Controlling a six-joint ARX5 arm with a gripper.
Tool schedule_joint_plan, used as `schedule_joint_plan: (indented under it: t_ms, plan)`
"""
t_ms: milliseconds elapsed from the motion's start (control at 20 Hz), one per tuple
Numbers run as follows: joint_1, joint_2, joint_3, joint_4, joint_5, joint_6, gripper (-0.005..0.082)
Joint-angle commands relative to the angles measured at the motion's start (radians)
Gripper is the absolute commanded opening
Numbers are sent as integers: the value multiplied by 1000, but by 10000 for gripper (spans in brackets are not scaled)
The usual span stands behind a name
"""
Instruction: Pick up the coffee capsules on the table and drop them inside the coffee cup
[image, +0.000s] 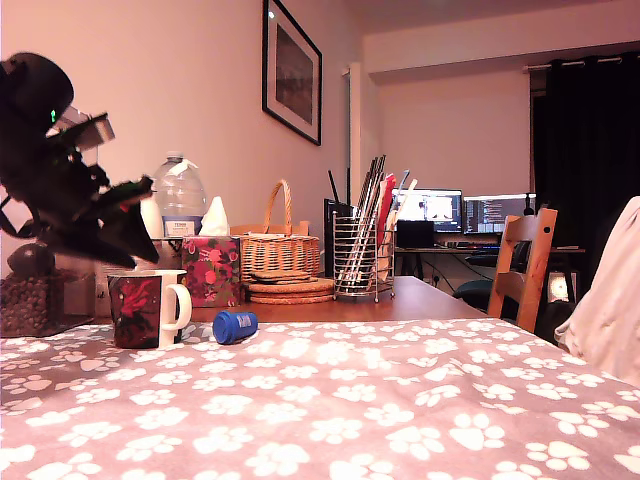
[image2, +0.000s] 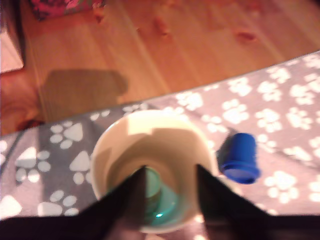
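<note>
Two capsules are on show: a pale greenish one (image2: 159, 196) is seen lying at the bottom of the mug (image2: 107, 150), and a blue capsule (image: 234, 326) is found on its side on the paw-print cloth (image: 380, 410), just beside the mug on the exterior view's right, apart from it. The mug is stood upright near the cloth's far edge, its white handle turned toward the blue capsule. Directly above the mug's mouth the gripper (image2: 170, 200) is held, its two dark fingers (image2: 217, 197) spread apart with nothing between them; through the gap the sunken capsule is glimpsed. In the exterior view the black arm (image: 60, 180) is seen leaning over the mug from the left. Behind the mug, a floral tissue box (image: 210, 270), a water bottle (image: 181, 195), a wicker basket (image: 280, 250) and a wire utensil holder (image: 362, 258) are ranged on the bare wooden table (image: 420, 298).
</note>
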Motion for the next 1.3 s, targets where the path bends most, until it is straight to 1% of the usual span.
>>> schedule_joint_plan:
  t_ms: [0,150,450,850,950,1100,1250]
  plan:
    - [3,-54,7,-2,11,4,-22]
    - [-2,-65,7,-21,60,5,-22]
    - [-56,-77,-5,-9,69,8,-22]
    - [-135,-142,-117,106,67,5,-22]
    - [-151,-164,-154,142,55,2,-22]
    - [-167,-178,-179,145,39,-3,-22]
    - [-182,-183,-195,165,37,-11,-22]
